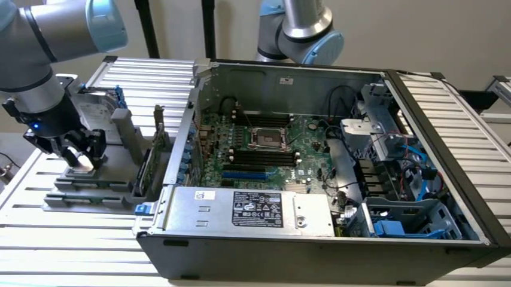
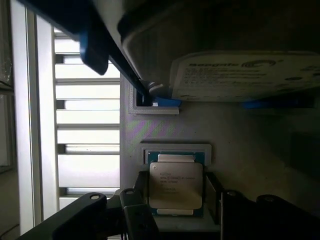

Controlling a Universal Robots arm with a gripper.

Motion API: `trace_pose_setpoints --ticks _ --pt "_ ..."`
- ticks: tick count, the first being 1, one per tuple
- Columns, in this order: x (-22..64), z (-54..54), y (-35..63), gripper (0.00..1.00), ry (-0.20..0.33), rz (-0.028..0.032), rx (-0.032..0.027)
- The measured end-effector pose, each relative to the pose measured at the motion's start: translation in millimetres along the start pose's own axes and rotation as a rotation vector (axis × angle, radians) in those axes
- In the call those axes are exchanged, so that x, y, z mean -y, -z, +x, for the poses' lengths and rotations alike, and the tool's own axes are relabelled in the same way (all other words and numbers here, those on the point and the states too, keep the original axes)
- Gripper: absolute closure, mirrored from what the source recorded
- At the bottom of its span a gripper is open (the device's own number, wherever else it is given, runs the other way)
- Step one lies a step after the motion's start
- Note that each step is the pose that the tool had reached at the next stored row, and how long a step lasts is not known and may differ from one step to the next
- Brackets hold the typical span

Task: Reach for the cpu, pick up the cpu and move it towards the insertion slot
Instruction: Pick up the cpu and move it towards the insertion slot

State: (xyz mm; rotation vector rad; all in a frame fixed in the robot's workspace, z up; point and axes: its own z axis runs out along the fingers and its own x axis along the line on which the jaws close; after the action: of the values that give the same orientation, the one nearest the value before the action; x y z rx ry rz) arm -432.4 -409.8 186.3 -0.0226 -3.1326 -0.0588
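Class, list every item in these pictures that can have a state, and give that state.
cpu: lying flat in its holder, not lifted.
gripper: low over the cpu, at the holder.
insertion slot: empty, no chip in it.
computer case: open, insides exposed.
hard drive: standing upright on edge.

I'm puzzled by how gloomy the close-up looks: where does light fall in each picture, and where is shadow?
Wrist view: the hard drive lies in shadow, the cpu catches a soft sheen, the slatted table glares white. Exterior view: even, bright light; the case is only mildly shaded inside.
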Motion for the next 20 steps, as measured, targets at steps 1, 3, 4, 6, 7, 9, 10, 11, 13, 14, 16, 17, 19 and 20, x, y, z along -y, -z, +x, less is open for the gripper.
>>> trace_pose_setpoints --ticks 1,3,4,6,7,9,10,11,13,14,16,17,19,20 --pt "0.0 0.0 0.2 0.46 0.000 -0.0002 0.0003" --pt "-0.1 -0.1 1.3 0.46 0.000 -0.0003 0.0005" --pt "-0.1 0.0 2.5 0.46 0.000 0.0000 0.0000" --pt "-0.2 0.0 5.1 0.46 0.000 0.0000 -0.0001" --pt "-0.2 0.0 6.6 0.46 0.000 0.0000 -0.0001" --pt "-0.4 0.1 9.4 0.46 0.000 0.0000 -0.0002" --pt "-0.4 0.1 10.8 0.46 0.000 0.0001 -0.0003" --pt "-0.4 0.1 12.1 0.46 0.000 0.0000 -0.0003" --pt "-0.6 0.1 15.4 0.46 0.000 -0.0001 -0.0001" --pt "-0.7 0.2 17.4 0.46 -0.001 -0.0001 -0.0001" --pt "-0.8 0.2 22.2 0.46 -0.001 0.0000 -0.0001" --pt "-0.9 0.2 25.3 0.46 -0.002 0.0001 -0.0002" --pt "-1.2 0.3 31.7 0.46 -0.003 -0.0001 -0.0001" --pt "-1.3 0.3 35.8 0.46 -0.003 -0.0001 -0.0001"
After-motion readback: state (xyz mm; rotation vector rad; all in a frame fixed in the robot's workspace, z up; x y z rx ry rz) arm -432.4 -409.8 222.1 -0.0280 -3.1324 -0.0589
